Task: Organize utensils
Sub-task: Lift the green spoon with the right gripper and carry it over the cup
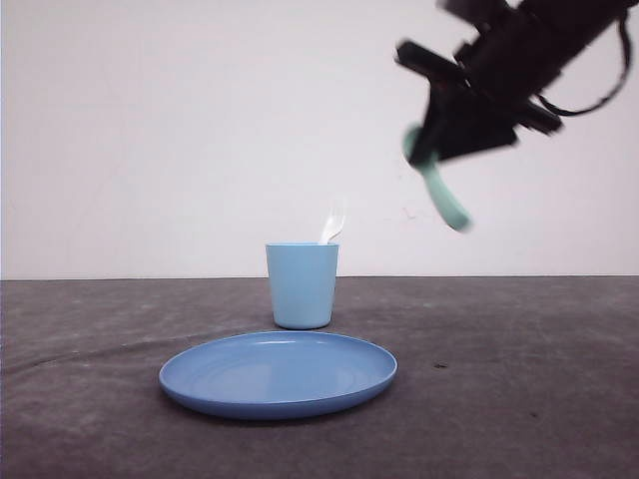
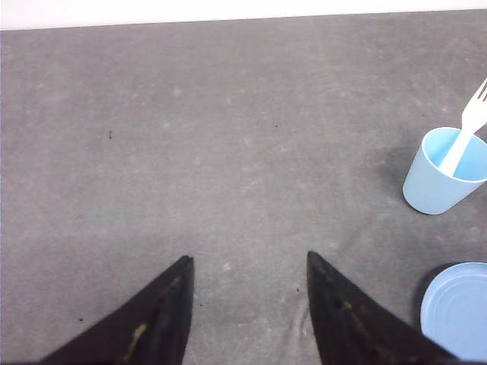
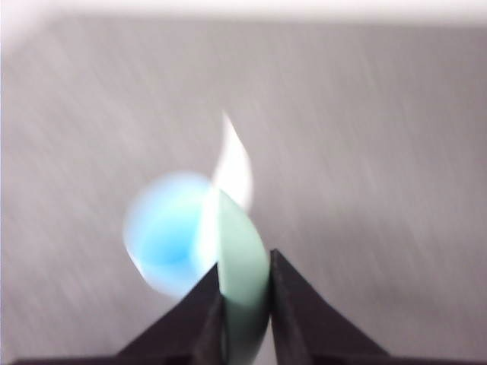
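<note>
Spoon [image 1: 439,195] hung clamped in my right gripper [image 3: 245,285], high and to the right of the cup [image 1: 302,284], its long axis slanting down. Fork [image 1: 332,222] stood in that cup. My left gripper [image 2: 247,266] gaped, holding nothing, left of the cup.

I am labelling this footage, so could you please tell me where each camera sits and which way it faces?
Front view: low, at table level, facing forward at the cup and plate; the right claw holds the spoon aloft.
Left wrist view: on the left arm, looking down at the table; the open left claw shows.
Right wrist view: on the right arm, blurred, looking down over the cup; its fingers grip the spoon.
Shared: all three show the cup with the fork in it.
</note>
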You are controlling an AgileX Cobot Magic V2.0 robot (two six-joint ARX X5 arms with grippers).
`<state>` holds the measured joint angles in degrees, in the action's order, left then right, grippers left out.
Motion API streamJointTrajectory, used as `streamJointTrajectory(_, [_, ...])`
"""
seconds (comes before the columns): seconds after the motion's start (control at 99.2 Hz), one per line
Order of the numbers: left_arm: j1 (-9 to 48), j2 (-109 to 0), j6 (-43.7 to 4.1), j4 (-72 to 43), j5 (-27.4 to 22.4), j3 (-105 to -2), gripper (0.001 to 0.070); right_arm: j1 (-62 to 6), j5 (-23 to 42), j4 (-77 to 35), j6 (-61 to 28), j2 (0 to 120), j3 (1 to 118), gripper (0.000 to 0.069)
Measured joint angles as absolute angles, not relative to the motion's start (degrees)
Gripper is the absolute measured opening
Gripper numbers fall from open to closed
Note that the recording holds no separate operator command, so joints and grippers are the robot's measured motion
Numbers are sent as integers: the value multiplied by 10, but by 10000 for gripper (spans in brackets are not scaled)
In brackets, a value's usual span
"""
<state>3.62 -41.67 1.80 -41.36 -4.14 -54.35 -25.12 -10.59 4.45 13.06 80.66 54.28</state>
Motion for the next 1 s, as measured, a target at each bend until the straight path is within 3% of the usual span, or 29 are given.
streamJointTrajectory(0.323, [36,-417,19,-414,-41,-543,273,-298,-105,270,69,826,543,58])
streamJointTrajectory(0.695, [36,-417,19,-416,-42,-543,273,-321,-105,466,-33,946,544,56])
streamJointTrajectory(0.998, [36,-417,19,-423,-42,-543,273,-322,-105,499,-47,1065,618,56])
